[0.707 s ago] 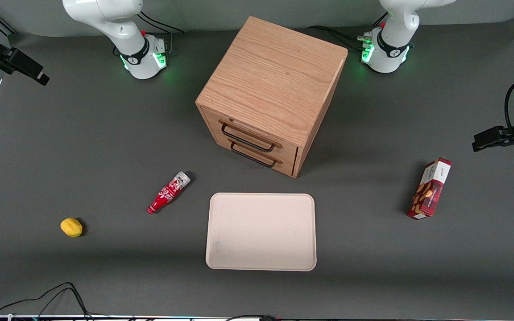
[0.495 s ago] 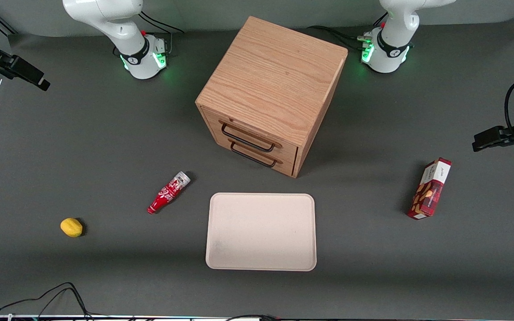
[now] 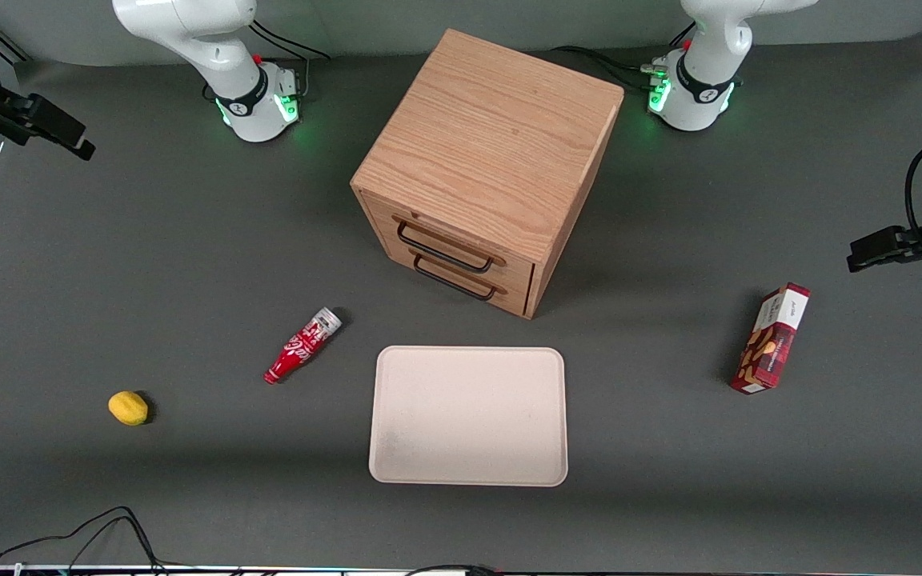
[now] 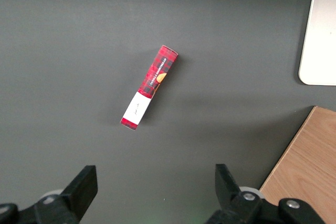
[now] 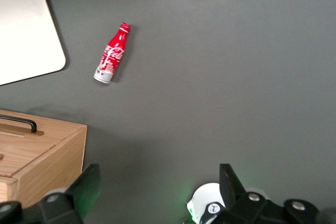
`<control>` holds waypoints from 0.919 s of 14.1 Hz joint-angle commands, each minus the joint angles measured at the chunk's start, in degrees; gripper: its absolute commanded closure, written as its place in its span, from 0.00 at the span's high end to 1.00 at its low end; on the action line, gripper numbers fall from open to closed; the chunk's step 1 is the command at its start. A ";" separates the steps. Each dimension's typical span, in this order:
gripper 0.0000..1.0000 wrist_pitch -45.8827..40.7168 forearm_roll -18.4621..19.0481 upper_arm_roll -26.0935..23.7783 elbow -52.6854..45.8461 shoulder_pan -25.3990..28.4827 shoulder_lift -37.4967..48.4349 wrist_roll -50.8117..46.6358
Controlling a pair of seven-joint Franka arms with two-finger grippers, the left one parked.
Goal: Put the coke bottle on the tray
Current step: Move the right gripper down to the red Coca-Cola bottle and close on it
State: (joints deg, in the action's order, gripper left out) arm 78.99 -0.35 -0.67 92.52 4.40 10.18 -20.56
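Front view shows the coke bottle (image 3: pixel 303 346) lying flat on the bench (image 3: pixel 189 264), left of centre in the frame, just beside the tray (image 3: pixel 469 415) and apart from it. Its long axis runs diagonally: red cap toward the lower left, silver base toward the upper right, nearer the wooden drawer cabinet (image 3: pixel 487 168). High at the frame's upper left edge, well apart from the bottle, hangs the gripper (image 3: pixel 61 136), its fingers spread apart and empty in the wrist view. The gripper must likely travel down and toward the tray, then close across the bottle's axis.
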 commanded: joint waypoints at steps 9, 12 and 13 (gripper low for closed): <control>1.00 26.52 -4.13 -10.14 1.85 -0.45 -31.07 -38.57; 1.00 37.17 -2.64 -10.23 7.66 -0.27 -35.13 -41.57; 1.00 39.37 -2.64 -10.23 8.54 -0.27 -36.88 -41.92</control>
State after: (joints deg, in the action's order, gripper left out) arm 114.76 -3.68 -10.42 98.55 4.34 -26.13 -59.59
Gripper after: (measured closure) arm 0.000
